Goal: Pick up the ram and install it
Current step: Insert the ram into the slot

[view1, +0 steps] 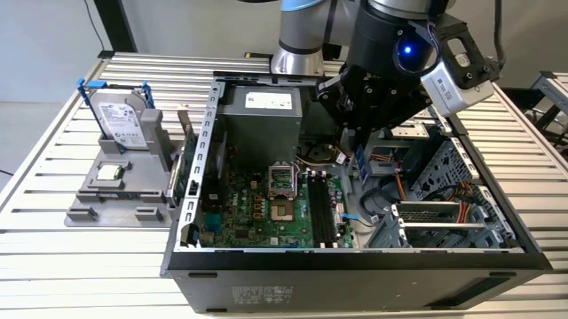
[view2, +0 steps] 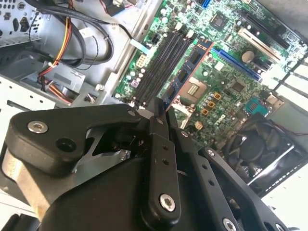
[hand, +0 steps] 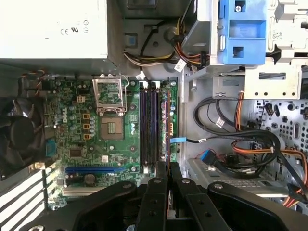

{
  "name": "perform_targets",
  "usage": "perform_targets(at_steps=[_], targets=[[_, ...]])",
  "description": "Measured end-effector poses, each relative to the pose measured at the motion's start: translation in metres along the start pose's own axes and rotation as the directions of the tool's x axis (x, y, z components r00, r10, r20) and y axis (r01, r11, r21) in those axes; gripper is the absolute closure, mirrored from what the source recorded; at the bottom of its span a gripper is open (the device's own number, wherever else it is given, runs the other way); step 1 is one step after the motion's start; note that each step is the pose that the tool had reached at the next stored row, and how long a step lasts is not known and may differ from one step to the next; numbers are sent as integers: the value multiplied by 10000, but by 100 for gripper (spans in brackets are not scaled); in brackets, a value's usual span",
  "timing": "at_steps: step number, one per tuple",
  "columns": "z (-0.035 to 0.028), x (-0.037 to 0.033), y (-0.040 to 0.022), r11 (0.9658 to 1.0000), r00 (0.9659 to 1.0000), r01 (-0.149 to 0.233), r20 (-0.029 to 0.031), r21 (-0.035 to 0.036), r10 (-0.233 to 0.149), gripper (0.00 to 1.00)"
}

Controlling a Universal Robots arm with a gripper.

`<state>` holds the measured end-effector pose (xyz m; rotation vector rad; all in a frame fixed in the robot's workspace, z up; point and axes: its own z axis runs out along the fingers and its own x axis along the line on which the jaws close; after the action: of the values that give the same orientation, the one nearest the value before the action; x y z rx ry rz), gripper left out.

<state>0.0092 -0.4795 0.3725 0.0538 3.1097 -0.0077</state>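
The ram [view2: 188,72] is clamped at one end between the narrowed fingers of the gripper [view2: 161,111], its blue board reaching out past the fingertips. It hangs higher than and to one side of the black memory slots [hand: 149,127] of the motherboard [view1: 257,206], running parallel to them, clear of them and not seated. In the first wrist view it shows edge-on as a thin strip beside the slots, inside the open computer case [view1: 266,279].

I could read none of the print. White labels stood on the power supply [view1: 268,100] far inside the case and on the hard drive [view1: 120,123] at the exterior view's left. Tiny white marks stood on the ram [view2: 191,65] clamped in my gripper [view2: 161,109].
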Motion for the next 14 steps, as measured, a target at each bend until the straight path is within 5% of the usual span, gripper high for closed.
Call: perform_targets(at_steps=[14], targets=[[53,1,1,9999,9999,-147,0,6,147,100]])
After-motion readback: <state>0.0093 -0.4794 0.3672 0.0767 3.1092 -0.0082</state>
